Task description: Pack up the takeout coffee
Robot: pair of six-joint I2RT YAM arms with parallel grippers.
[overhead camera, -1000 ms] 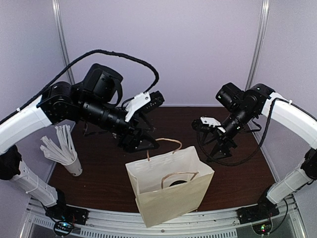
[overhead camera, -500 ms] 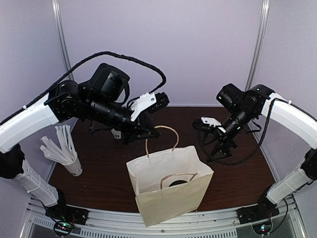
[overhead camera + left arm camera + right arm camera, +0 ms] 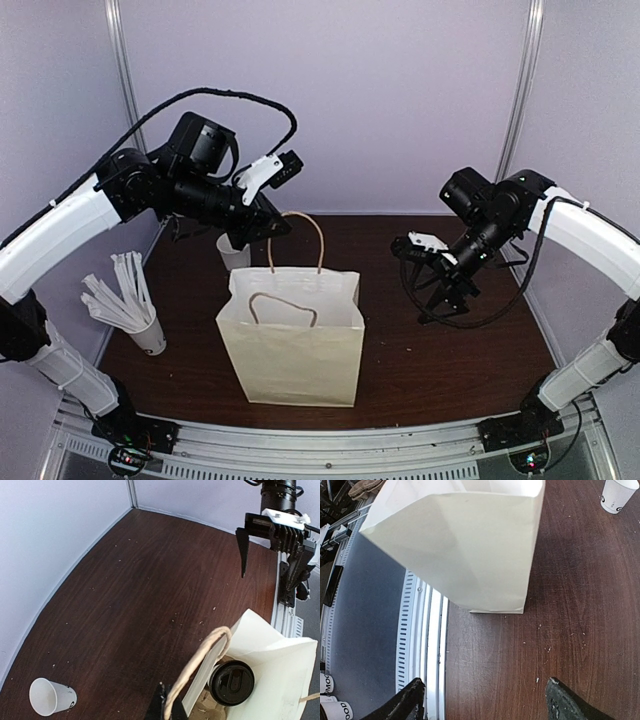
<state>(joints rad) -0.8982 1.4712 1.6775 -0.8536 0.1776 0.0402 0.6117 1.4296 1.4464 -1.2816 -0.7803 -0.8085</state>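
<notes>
The takeout coffee (image 3: pixel 231 682) stands inside the white paper bag (image 3: pixel 290 335), only its round black lid showing in the left wrist view, with brown pulp carrier (image 3: pixel 212 711) beside it. My left gripper (image 3: pixel 266 230) is shut on the bag's rear rope handle (image 3: pixel 296 222), holding it up above the bag's mouth; the left wrist view shows the handle (image 3: pixel 205 657) running into the closed fingertips (image 3: pixel 161 707). My right gripper (image 3: pixel 441 296) hangs open to the right of the bag, apart from it, with nothing between its fingers (image 3: pixel 411 700). The bag (image 3: pixel 470 545) stands upright.
A white cup of wrapped straws (image 3: pixel 137 312) stands at the left. An empty white paper cup with dark print (image 3: pixel 232 252) stands behind the bag's left side, also seen as the small cup (image 3: pixel 50 697). The metal rail (image 3: pixel 330 445) runs along the near edge.
My left gripper closed on the rear handle and pulled back and left. The bag slid left and swung from tilted to upright. The right arm stayed put.
</notes>
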